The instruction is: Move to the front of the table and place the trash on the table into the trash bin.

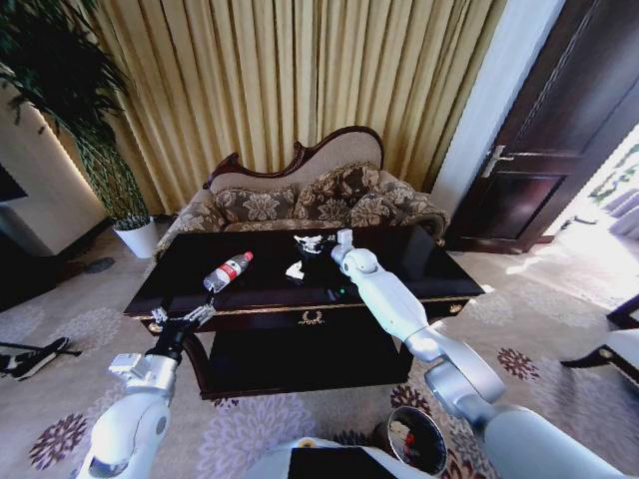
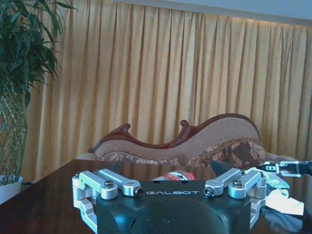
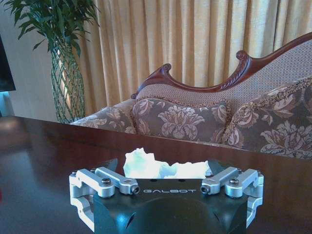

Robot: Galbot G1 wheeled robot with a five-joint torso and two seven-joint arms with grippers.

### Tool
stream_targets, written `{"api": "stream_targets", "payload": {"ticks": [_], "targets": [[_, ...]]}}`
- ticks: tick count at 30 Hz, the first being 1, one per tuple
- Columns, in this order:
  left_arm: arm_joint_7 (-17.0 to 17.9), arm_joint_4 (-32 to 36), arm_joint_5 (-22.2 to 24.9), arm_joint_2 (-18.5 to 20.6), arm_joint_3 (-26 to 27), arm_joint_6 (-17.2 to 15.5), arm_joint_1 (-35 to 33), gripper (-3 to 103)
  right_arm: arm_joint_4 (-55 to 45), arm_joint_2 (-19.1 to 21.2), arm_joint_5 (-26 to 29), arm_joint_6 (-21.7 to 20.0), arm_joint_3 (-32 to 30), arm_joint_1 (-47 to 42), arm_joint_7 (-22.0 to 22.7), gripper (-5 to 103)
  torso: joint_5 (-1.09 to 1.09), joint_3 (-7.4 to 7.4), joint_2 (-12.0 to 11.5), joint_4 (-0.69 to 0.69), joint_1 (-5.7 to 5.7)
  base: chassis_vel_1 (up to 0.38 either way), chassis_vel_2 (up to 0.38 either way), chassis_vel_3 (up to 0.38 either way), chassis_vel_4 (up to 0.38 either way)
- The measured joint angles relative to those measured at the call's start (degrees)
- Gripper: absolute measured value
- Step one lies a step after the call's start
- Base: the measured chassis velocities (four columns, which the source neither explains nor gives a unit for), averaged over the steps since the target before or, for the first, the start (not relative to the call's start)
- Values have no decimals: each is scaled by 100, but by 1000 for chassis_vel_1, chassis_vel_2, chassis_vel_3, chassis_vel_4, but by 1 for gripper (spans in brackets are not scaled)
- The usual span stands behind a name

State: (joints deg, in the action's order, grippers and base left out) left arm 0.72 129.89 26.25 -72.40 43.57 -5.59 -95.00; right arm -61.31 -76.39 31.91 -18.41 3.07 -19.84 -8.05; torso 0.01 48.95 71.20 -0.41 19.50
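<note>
The dark glossy table [image 1: 399,261] stands in front of me. A clear bottle with a red label [image 1: 228,271] lies on its left part, also seen as the bottle [image 2: 176,175] in the left wrist view. A crumpled white paper wad [image 1: 296,269] lies mid-table. My right gripper [image 1: 312,242] reaches over the far middle of the table, open, with another white wad [image 3: 161,168] right at its fingers. Open too, my left gripper [image 1: 185,317] hovers at the table's front left edge, short of the bottle. The trash bin [image 1: 417,439] stands on the carpet at my lower right.
A carved floral sofa [image 1: 300,200] sits right behind the table, with curtains behind it. A potted plant [image 1: 125,205] stands at the back left and a dark door [image 1: 539,170] at the right. The table's lower shelf [image 1: 300,359] is beneath the top.
</note>
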Motion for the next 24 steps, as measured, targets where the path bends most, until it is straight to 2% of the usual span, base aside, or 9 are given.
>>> {"api": "stream_targets", "payload": {"ticks": [15, 17, 18, 19, 21, 24], "targets": [[2, -72, -2, -11, 59, 90, -2, 100, -47, -37, -92, 17, -6, -172, 0, 101, 0, 0, 0, 1, 0, 0, 0, 0, 0], [2, -72, 0, -12, 72, 97, -4, 100, -50, -30, -94, 18, -3, -172, 0, 91, 0, 0, 0, 1, 0, 0, 0, 0, 0], [2, -72, 0, -12, 72, 97, -4, 100, -50, -30, -94, 18, -3, -172, 0, 91, 0, 0, 0, 1, 0, 0, 0, 0, 0], [2, -72, 0, -14, 74, 100, -5, 100, -53, -24, -95, 19, -3, -171, 0, 80, 0, 0, 0, 0, 0, 0, 0, 0, 0], [2, -72, 0, -16, 74, 101, -5, 100, -54, -23, -97, 19, -3, -171, 0, 80, 0, 0, 0, 0, 0, 0, 0, 0, 0], [2, -72, 1, -23, 74, 107, -8, 100, -76, -14, -109, 21, -15, -196, 0, 65, 0, 0, 0, 1, 0, 0, 0, 0, 0]]}}
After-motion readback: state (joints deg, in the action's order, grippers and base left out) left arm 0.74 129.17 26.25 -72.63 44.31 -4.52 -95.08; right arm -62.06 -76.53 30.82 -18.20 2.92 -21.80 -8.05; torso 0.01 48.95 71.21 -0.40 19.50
